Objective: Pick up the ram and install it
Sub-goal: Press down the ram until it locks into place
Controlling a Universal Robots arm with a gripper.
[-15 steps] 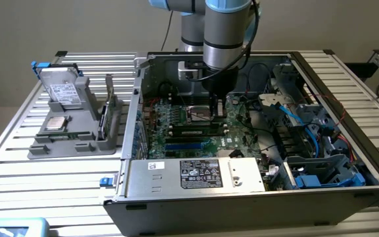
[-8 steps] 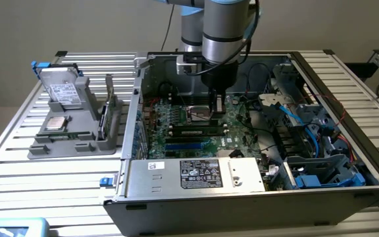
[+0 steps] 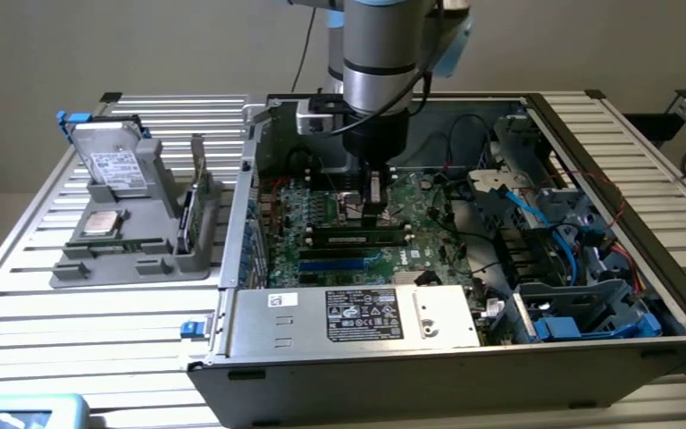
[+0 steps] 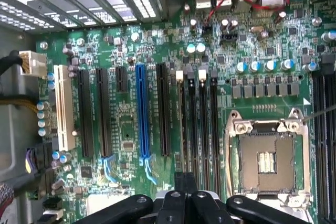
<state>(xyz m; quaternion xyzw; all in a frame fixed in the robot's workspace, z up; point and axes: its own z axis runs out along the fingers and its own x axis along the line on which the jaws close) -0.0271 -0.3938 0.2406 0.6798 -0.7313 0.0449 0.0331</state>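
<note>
The ram point(image 3: 359, 238) lies flat-on in a slot across the middle of the motherboard point(image 3: 432, 201) in the exterior view, a dark stick with a pale label, sitting directly below the gripper point(image 3: 375, 211), which hangs over it from the upper centre of the frame inside the open computer case point(image 3: 629, 353). In my judgement the main risk is uneven seating: if the stick sits tilted, or one end is lower than the other, downward pressure from the fingers could bend it or strain the slot, and the end latches might not catch; I cannot tell from here whether they are engaged. A push landing off the stick's edge could also slip onto nearby board parts. The gripper's jaws are pressed fully together, with nothing visibly pinched between them; in the wrist view the gripper point(image 4: 185, 182) shows at the lower centre, its closed tip right over the row of long black slots point(image 4: 202, 129), left of the empty processor socket point(image 4: 266, 156). Whether the tip actually touches the ram is unclear
</note>
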